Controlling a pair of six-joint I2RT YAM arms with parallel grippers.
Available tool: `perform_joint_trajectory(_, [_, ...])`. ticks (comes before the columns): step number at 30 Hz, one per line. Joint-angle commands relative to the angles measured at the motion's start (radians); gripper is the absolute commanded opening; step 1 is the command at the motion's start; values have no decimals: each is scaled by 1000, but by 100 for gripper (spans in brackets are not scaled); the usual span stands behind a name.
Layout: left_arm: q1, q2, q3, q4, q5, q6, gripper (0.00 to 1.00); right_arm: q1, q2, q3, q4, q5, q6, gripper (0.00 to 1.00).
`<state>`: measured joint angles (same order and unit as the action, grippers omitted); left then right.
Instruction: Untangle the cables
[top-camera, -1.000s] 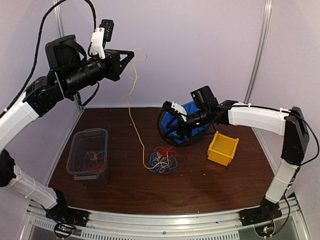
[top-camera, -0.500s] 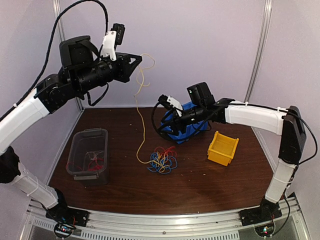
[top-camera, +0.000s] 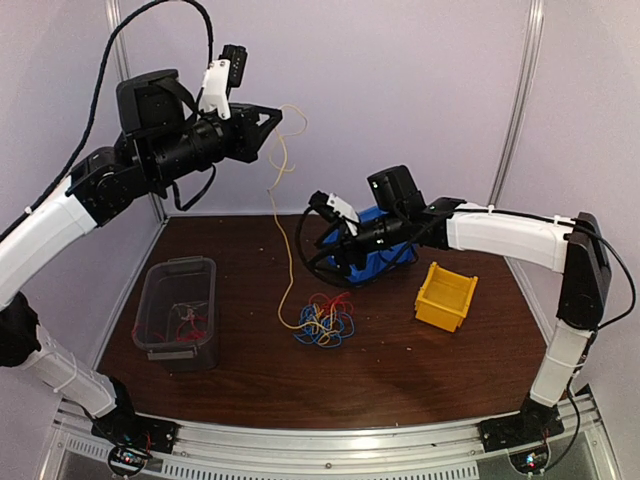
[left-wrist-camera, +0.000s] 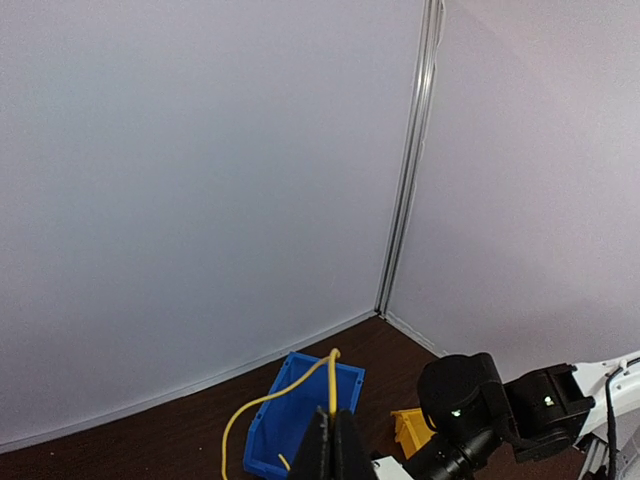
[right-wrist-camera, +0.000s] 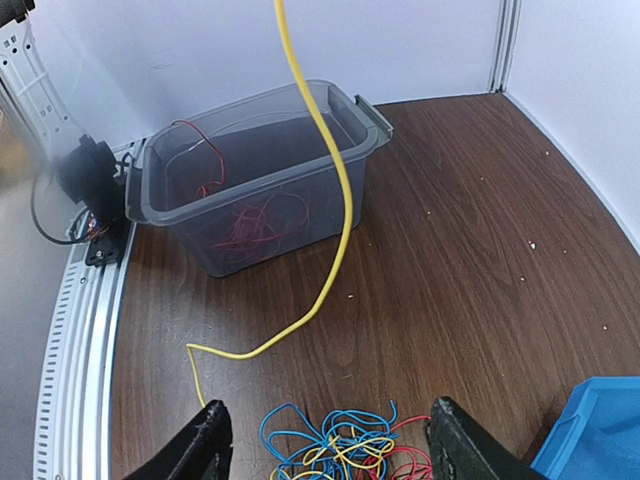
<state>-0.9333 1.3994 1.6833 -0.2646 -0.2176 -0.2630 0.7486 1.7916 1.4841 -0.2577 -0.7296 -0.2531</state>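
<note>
1. Top view: left gripper (top-camera: 271, 118) is up high, clamped on the yellow cable (top-camera: 287, 240). The cable hangs to the table (top-camera: 400, 370) and ends at the cable tangle (top-camera: 323, 323).
2. Left wrist view alone shows the pinch close up: fingertips together, yellow cable looping out, blue bin (left-wrist-camera: 290, 425) below.
3. Right wrist view: right gripper (right-wrist-camera: 325, 440) jaws are wide apart, holding nothing, over the tangle. It also shows red cables inside the grey bin (right-wrist-camera: 250, 200).

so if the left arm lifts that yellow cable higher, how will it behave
Probably floppy: the yellow cable hangs in loose waves from the shut left tool and curls on the table. Likely very light, being so thin. Its low end seems to run into the tangle, so it may snag and drag other loops along.
</note>
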Motion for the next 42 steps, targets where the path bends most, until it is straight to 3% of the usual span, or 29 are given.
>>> perform_joint_trajectory(1, [-4, -38, -7, 21, -5, -16, 0, 0, -12, 14, 46, -25, 25, 70])
perform_joint_trajectory(12, [-3, -60, -16, 22, -8, -20, 0, 26, 84, 47, 74, -96, 53, 73])
perform_joint_trajectory(17, [-4, -65, -25, 32, -5, -24, 0, 57, 128, 54, 134, -242, 139, 73])
perform_joint_trajectory(21, [-3, -62, -24, 37, 1, -27, 0, 69, 160, 48, 248, -289, 301, 70])
perform_joint_trajectory(25, [-3, -66, -23, 38, 6, -30, 0, 67, 203, 65, 340, -306, 421, 52])
perform_joint_trajectory(30, [-4, -77, -33, 38, -2, -30, 0, 61, 231, 92, 388, -281, 507, 1])
perform_joint_trajectory(33, [-4, -83, -56, 30, -34, -22, 0, 46, 210, 136, 277, -203, 424, 0])
perform_joint_trajectory(34, [-4, -84, -69, 24, -56, -14, 1, 39, 189, 142, 242, -187, 388, 0])
perform_joint_trajectory(39, [-2, -81, -161, -7, -133, -13, 36, 14, 59, 157, 124, -111, 251, 0])
perform_joint_trajectory(42, [-2, -80, -201, -43, -146, -47, 47, 12, 10, 201, 61, -76, 182, 0])
